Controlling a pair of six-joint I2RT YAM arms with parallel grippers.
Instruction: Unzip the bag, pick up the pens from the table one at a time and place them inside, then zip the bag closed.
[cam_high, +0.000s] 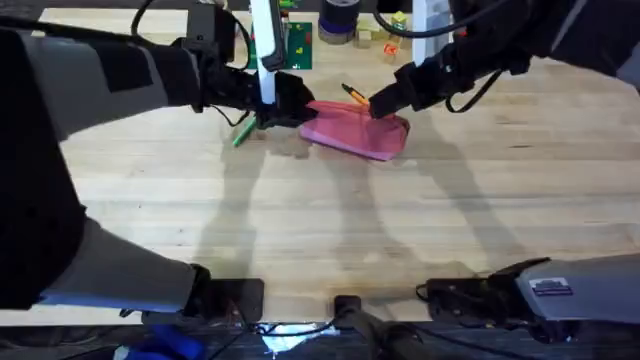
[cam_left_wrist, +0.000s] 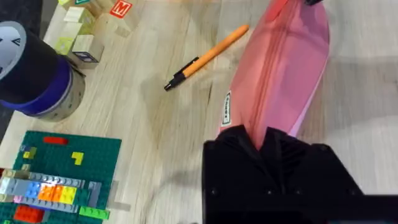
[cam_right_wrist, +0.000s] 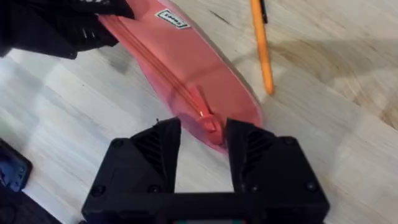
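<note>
both my claws are on the pink bag (cam_high: 357, 131), one at each end. my left gripper (cam_high: 283, 108) is clamped on the bag's left end; in the left wrist view its black fingers (cam_left_wrist: 249, 155) close on the fabric right where the zipper line runs in, with a small white label just beside them. my right gripper (cam_high: 382, 103) sits at the bag's right end with its fingers (cam_right_wrist: 158, 146) apart, the zipper pull (cam_right_wrist: 202, 112) lying between the two tips, and whether the tips touch the pull i cannot tell. the zipper runs shut along what i can see of the bag's length.

the bag is held with its left end up off the table (cam_high: 320, 230), toward the far edge and near the middle of it, slanting a little so its right end sits nearer me than its left. the orange pen (cam_high: 354, 94) lies on the table just beyond the bag, apart from it, its black end pointing toward the far left. the green pen (cam_high: 243, 132) lies on the table just beside my left gripper, on its left, partly under the arm. a green brick plate (cam_left_wrist: 59, 177), a roll of tape (cam_left_wrist: 34, 78) and some small blocks (cam_left_wrist: 84, 43) sit along the far edge
</note>
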